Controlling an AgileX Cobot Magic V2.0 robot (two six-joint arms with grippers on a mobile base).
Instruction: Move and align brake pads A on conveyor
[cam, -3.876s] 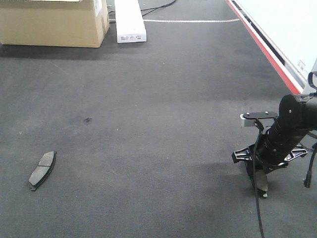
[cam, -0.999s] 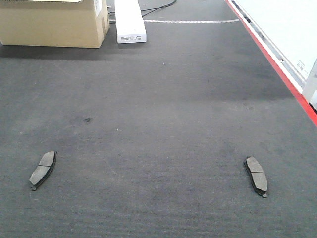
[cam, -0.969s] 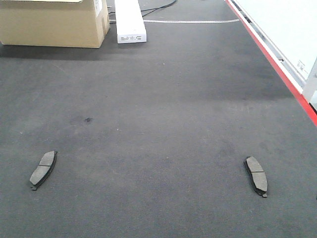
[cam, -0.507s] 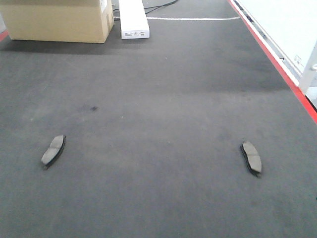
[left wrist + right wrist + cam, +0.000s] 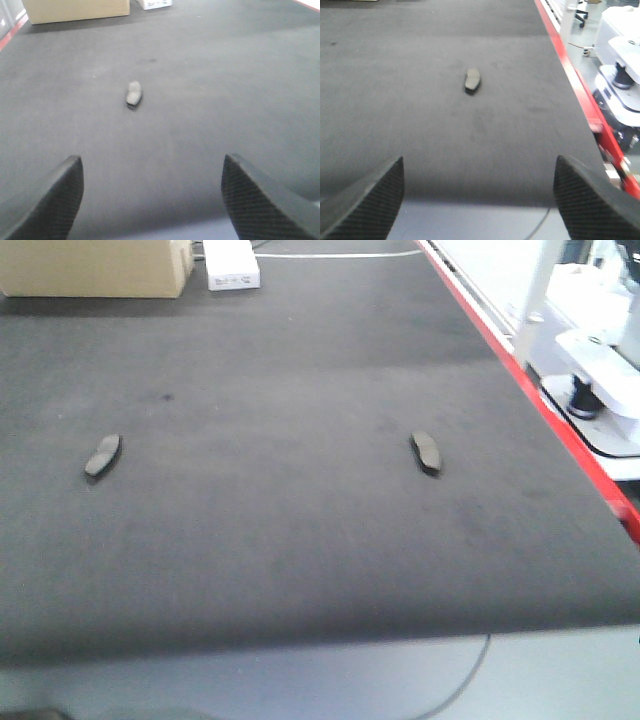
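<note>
I see the left pad (image 5: 133, 93) plainly as a small grey curved shape — the cardboard box (image 5: 95, 265) runs off the top edge.

This looks like a factory-style workshop or test floor: a wide, dark, felt-like conveyor (image 5: 300, 540) with a red frame rail (image 5: 520, 390) along its edge fills the front view. A cardboard box (image 5: 95, 265) and a white carton (image 5: 230, 265) sit far off at 11 o'clock. White machinery (image 5: 610, 380) stands beyond the rail at 2 o'clock.
</note>
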